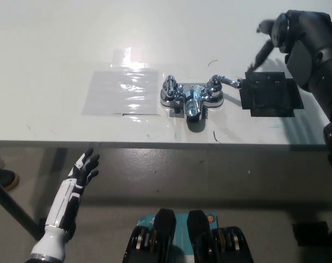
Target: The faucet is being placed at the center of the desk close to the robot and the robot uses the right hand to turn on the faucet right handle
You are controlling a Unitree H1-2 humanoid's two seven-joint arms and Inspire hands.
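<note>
- The faucet (190,98) sits mid-worktop (56,44), close to the near edge. Its right handle (225,82) is a lever pointing right, its tip just at a black pad (270,96).
- The right robot hand (291,38) hovers far and right of that lever, apart from it. It is empty with fingers spread, one finger (259,55) angled toward the pad's far-left corner.
- It likely needs to come left, nearer and lower, meeting the lever near its tip rather than the hub.
- Sweep in an arc about the hub with light sideways pressure. I cannot tell whether the base is fixed.
- The left robot hand (81,170) rests open at lower left, below the worktop edge.
</note>
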